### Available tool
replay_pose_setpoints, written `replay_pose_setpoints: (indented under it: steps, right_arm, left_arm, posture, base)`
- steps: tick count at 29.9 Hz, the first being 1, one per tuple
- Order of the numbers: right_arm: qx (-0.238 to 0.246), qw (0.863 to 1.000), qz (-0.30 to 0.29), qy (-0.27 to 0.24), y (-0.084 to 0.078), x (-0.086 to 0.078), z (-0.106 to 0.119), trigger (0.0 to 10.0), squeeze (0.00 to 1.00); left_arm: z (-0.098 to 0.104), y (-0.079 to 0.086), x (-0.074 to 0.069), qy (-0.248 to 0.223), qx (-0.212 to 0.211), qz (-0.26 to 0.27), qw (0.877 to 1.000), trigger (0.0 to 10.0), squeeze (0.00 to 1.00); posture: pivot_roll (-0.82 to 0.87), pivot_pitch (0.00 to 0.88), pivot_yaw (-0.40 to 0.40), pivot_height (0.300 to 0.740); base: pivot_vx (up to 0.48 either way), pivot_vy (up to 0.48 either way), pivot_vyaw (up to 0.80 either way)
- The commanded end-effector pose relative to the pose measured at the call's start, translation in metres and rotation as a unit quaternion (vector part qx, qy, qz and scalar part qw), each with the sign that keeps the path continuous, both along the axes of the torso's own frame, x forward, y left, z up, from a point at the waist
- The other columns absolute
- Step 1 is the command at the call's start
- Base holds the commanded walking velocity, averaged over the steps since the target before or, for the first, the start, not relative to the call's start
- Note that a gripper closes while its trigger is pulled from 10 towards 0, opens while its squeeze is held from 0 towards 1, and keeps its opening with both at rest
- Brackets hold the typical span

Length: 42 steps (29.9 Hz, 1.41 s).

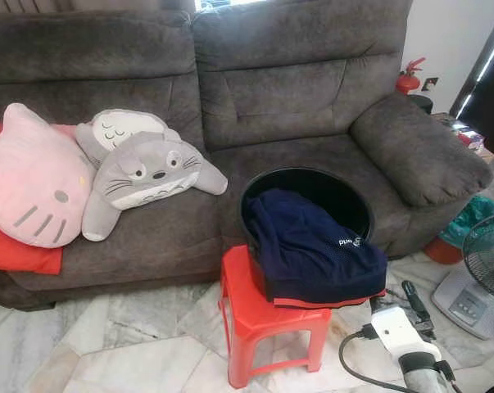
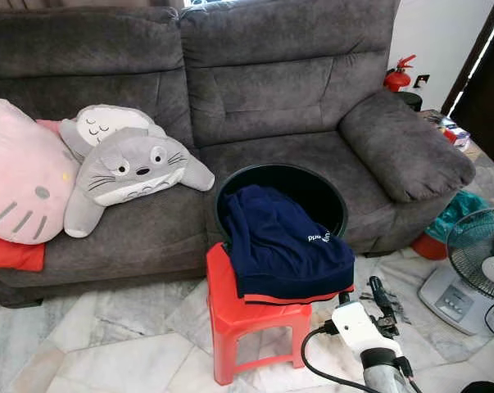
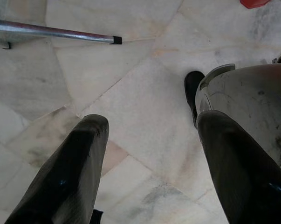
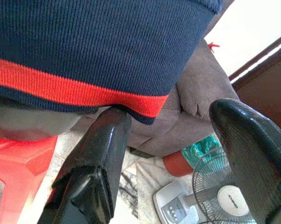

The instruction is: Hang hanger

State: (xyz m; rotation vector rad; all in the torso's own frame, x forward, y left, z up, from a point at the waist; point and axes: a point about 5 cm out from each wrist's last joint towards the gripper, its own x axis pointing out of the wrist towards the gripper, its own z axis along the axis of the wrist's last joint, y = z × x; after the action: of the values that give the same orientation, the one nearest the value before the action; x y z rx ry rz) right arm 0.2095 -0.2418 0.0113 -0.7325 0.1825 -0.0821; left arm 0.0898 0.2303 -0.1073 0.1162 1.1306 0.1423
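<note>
Task at start: right end effector (image 2: 376, 288), fingers apart and empty, sits lower right beside the navy garment (image 2: 281, 242) draped over the black basket (image 2: 312, 190); no hanger is visible.

Right gripper (image 1: 410, 300) raised forward, fingers (image 4: 96, 154) spread apart, left gripper (image 3: 152, 163) pointing down, fingers parted

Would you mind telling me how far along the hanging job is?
Nothing looks done yet. The navy garment lies draped over the black basket on the red stool. The right gripper is open just beneath its hem, holding nothing. Grasping and hanging remain; the left gripper hangs open.
</note>
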Motion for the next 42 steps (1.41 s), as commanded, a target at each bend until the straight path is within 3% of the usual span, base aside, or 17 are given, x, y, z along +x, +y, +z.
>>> replay_pose_setpoints:
  steps: [1, 15, 17, 18, 27, 32, 42]
  right_arm:
    - [0.006, 1.000, 0.013, -0.014, 0.003, 0.006, 0.007, 10.0, 0.00]
    - [0.008, 0.998, 0.048, -0.049, 0.012, 0.019, 0.027, 10.0, 0.00]
    - [0.005, 0.989, 0.096, -0.111, 0.029, 0.041, 0.060, 10.0, 0.00]
    - [0.003, 0.987, 0.104, -0.119, 0.032, 0.044, 0.065, 10.0, 0.00]
    - [0.009, 0.975, 0.162, -0.150, 0.054, 0.059, 0.089, 10.0, 0.00]
    - [0.014, 0.974, 0.179, -0.141, 0.061, 0.060, 0.090, 10.0, 0.00]
    - [0.063, 0.957, 0.280, -0.043, 0.087, 0.058, 0.071, 10.0, 0.00]
  left_arm:
    - [-0.001, 0.000, -0.002, 0.014, 0.007, -0.010, 1.000, 10.0, 0.00]
    - [-0.003, -0.007, -0.005, 0.016, 0.005, -0.009, 1.000, 10.0, 0.00]
    - [-0.002, -0.003, -0.004, 0.015, 0.005, -0.006, 1.000, 10.0, 0.00]
    - [-0.002, -0.003, -0.003, 0.015, 0.005, -0.006, 1.000, 10.0, 0.00]
    - [-0.001, 0.005, -0.008, 0.014, 0.005, 0.001, 1.000, 10.0, 0.00]
    - [0.000, 0.008, -0.010, 0.014, 0.005, 0.002, 1.000, 10.0, 0.00]
    - [0.000, 0.013, -0.014, 0.017, 0.007, 0.003, 1.000, 10.0, 0.00]
  posture:
    - [-0.18, 0.000, 0.013, 0.740]
    - [-0.18, 0.000, 0.011, 0.740]
    - [-0.18, 0.000, 0.011, 0.740]
    - [-0.18, 0.000, 0.009, 0.740]
    - [-0.18, 0.000, 0.006, 0.740]
    - [-0.17, 0.000, 0.004, 0.740]
    - [-0.17, 0.000, 0.006, 0.740]
  base:
    - [0.000, 0.000, 0.00]
    - [0.000, 0.000, 0.00]
    - [0.000, 0.000, 0.00]
    - [0.000, 0.000, 0.00]
    - [0.000, 0.000, 0.00]
    - [0.000, 0.000, 0.00]
    - [0.000, 0.000, 0.00]
